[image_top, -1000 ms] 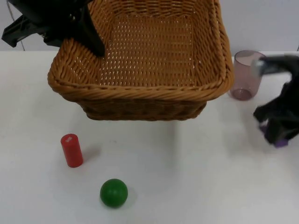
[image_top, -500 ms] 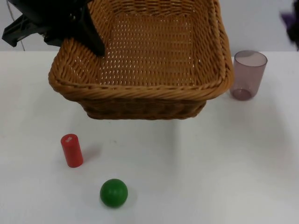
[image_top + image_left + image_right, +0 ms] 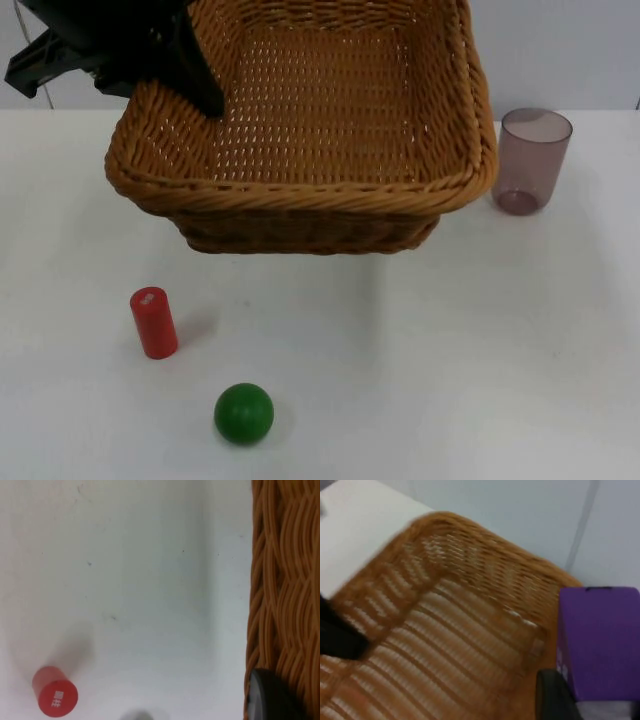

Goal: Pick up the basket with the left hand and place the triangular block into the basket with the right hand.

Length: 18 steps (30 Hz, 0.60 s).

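**Basket aloft on the left arm, purple block over it in the right wrist view**

Top view. Brown woven wicker basket (image 3: 320, 130) hangs clear of the white table top (image 3: 450, 360); its shadow lies on the table beneath. The left gripper (image 3: 195, 85) has it by the rim at the basket's left side, one black finger reaching down inside the wall, fingers clamped on the wicker. Nothing lies inside the basket. On the table in front of the basket: a red cylinder block (image 3: 153, 322) standing upright, and nearer the camera a green ball (image 3: 243, 413), the two apart from each other. A translucent mauve plastic cup (image 3: 530, 160) stands upright just beside the basket's right side, not touching it. Grey partition wall (image 3: 560, 50) behind.

Left wrist view. The basket's woven outer wall (image 3: 282, 595) runs alongside the black fingertip (image 3: 267, 697), which presses against the wicker. The red cylinder (image 3: 55, 697) stands on the table, well apart from the basket, seen from above, with a white mark on its end face.

Right wrist view. A purple block (image 3: 600, 640) sits in the right gripper (image 3: 580, 700), flat face toward the camera, pinched against a black finger (image 3: 552, 695). It is above the basket's open inside (image 3: 435, 645), near the rim, with the wall behind. Its full shape cannot be made out.
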Available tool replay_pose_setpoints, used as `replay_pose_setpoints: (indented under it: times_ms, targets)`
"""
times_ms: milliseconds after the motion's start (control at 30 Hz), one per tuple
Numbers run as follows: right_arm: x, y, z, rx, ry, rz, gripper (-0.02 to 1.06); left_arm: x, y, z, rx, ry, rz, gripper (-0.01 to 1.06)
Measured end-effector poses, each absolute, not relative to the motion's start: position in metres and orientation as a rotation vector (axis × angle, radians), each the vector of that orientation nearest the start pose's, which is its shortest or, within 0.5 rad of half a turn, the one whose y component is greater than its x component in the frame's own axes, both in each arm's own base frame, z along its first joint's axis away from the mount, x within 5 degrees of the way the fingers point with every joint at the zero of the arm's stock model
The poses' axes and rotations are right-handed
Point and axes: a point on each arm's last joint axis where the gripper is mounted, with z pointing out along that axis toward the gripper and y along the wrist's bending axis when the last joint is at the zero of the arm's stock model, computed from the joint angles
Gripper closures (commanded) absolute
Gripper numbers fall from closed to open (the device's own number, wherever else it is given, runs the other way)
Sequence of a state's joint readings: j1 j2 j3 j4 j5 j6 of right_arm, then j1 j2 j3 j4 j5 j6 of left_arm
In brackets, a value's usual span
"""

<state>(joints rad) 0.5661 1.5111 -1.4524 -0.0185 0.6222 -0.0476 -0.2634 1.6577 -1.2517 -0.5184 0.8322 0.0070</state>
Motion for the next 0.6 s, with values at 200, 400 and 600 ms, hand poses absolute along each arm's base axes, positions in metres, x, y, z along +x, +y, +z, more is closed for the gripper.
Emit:
replay_pose_setpoints:
  times_ms: [200,400,600]
  targets:
    - [0.309,0.219,0.364,-0.743,2.093,0.294,1.05,0.327,-0.123,0.269,0.001,2.709,-0.696,1.05]
    - [0.332,0.238,0.325,-0.780,2.179,0.273,1.05,0.327,-0.123,0.269,0.003,2.707,-0.695,1.05]
    - [0.343,0.246,0.292,-0.822,2.256,0.244,1.05,0.327,-0.123,0.269,0.002,2.705,-0.694,1.05]
